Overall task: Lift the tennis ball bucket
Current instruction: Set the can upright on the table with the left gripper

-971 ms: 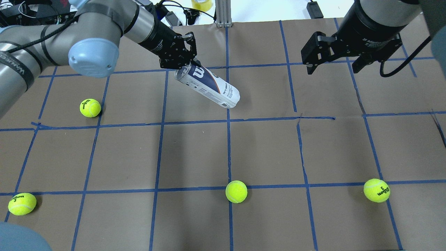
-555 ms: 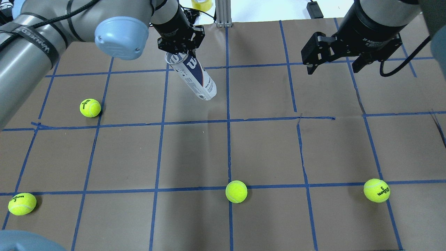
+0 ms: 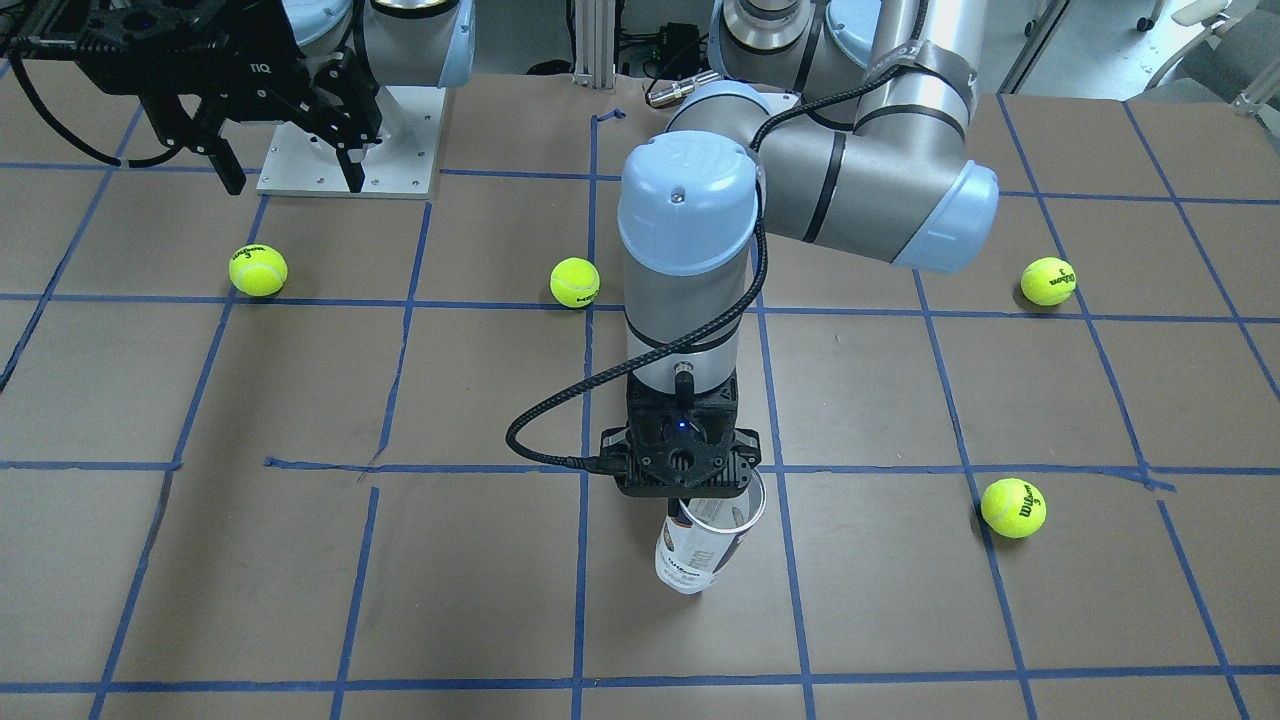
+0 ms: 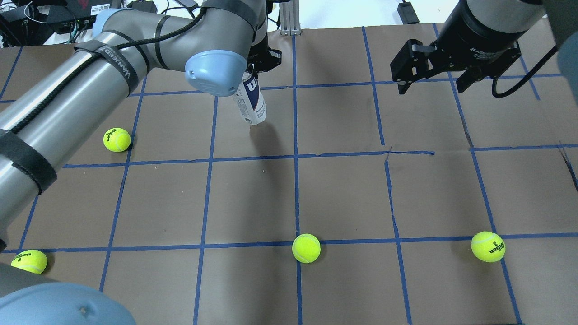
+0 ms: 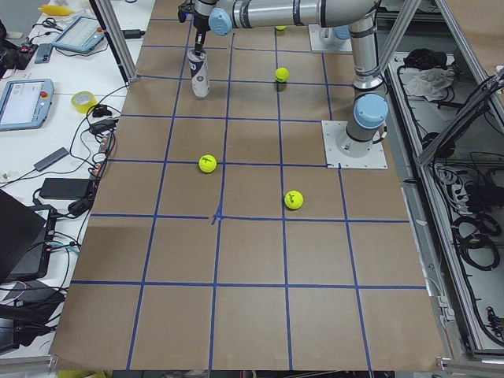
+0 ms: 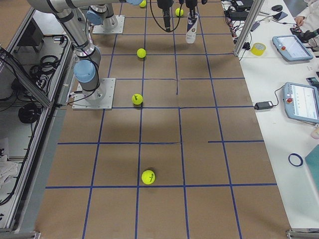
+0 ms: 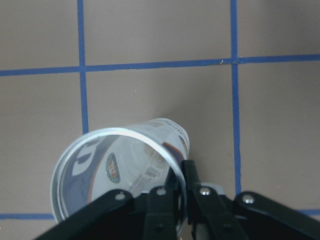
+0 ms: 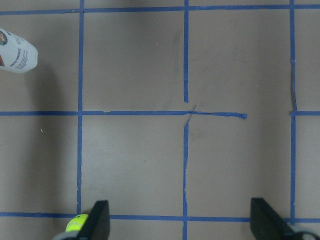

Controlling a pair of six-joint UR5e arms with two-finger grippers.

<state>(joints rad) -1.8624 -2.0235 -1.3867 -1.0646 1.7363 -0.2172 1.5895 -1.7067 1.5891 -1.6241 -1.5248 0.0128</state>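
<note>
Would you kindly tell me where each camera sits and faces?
Front: across table, facing robot; both arms.
Overhead: behind robot, looking forward-down; both arms.
Left: table's end; left arm nearer.
Right: opposite end; right arm nearer.
Left wrist: down into tennis ball bucket; left hand.
Right wrist: down at table; right hand.
All share the bucket.

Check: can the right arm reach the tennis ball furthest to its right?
Probably yes: the right gripper hangs open and empty, with only bare paper between it and that ball.
</note>
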